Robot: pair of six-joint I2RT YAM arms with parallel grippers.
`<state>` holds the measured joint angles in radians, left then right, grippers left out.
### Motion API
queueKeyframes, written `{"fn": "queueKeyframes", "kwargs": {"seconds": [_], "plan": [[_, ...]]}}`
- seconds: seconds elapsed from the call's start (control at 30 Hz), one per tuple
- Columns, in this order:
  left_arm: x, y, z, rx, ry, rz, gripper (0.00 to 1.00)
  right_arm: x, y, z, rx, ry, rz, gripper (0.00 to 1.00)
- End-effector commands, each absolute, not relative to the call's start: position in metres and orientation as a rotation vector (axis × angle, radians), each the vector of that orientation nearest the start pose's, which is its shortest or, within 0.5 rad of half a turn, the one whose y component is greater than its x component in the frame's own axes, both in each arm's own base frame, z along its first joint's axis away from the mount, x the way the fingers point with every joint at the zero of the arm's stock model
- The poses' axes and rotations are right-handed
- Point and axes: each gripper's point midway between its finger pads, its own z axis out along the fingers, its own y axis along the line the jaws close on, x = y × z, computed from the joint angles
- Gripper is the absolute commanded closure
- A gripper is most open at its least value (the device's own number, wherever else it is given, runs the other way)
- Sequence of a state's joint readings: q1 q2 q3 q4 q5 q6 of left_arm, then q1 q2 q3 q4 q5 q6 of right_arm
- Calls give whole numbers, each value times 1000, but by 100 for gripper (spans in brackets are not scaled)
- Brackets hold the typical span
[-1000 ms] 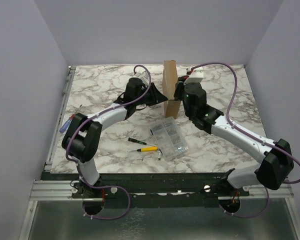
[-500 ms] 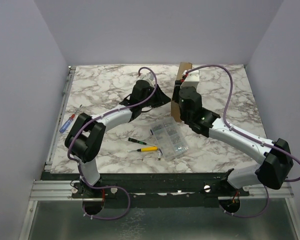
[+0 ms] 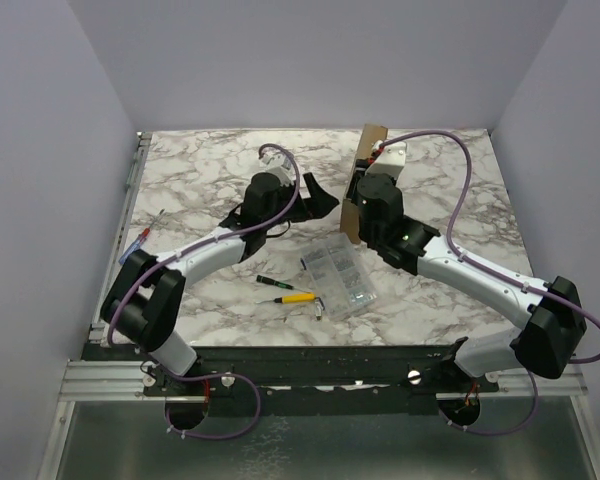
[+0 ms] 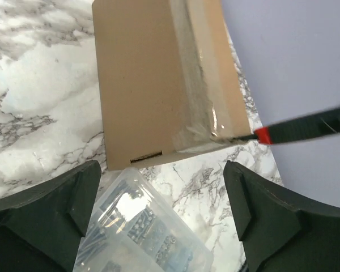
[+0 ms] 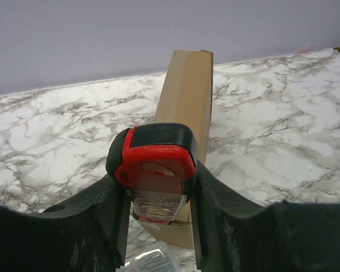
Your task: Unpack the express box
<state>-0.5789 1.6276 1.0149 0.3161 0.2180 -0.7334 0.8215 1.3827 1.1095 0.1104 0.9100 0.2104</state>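
Now the left gripper is gaping wide and empty, having just released the express box. The box is standing on edge, tilted, far across the table. The right gripper is clamping a red cutter at its taped seam, so cutting is probably coming next.

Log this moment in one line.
left hand: open, off express box | right hand: shut on red cutter | cutter tip: at box's taped edge | box: standing on edge, taped
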Motion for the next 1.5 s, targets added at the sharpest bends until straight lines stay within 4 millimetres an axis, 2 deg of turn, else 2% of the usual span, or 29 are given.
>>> {"fn": "queueKeyframes", "kwargs": {"seconds": [0.0,0.17,0.23,0.3,0.43,0.7,0.87,0.93,1.03,1.17,1.27,1.33,1.4,1.47], "plan": [[366,-308,227,100,1767,-1014,1,369,203,316,256,1617,55,100],[337,-321,228,270,1598,-822,1,369,205,316,276,1626,75,100],[323,-333,223,376,1533,-769,1,369,206,316,283,1633,81,100],[319,-342,215,443,1493,-728,1,369,207,315,285,1636,87,100],[333,-347,196,457,1477,-643,1,369,208,317,291,1639,100,100],[360,-359,182,423,1446,-561,1,370,211,318,283,1647,105,100],[366,-374,177,444,1432,-581,4,371,209,318,295,1648,95,100],[371,-377,176,429,1434,-567,7,371,208,317,299,1653,88,100],[377,-381,175,429,1425,-541,17,370,208,314,298,1664,84,100],[376,-386,177,467,1395,-475,31,370,211,317,296,1655,110,100],[376,-382,178,463,1393,-425,36,371,212,318,306,1655,118,100],[372,-380,178,474,1395,-422,33,372,209,316,326,1656,137,100],[366,-377,178,497,1403,-437,17,373,204,312,342,1662,158,100],[357,-370,180,480,1418,-469,7,373,199,307,346,1666,159,100]]}}
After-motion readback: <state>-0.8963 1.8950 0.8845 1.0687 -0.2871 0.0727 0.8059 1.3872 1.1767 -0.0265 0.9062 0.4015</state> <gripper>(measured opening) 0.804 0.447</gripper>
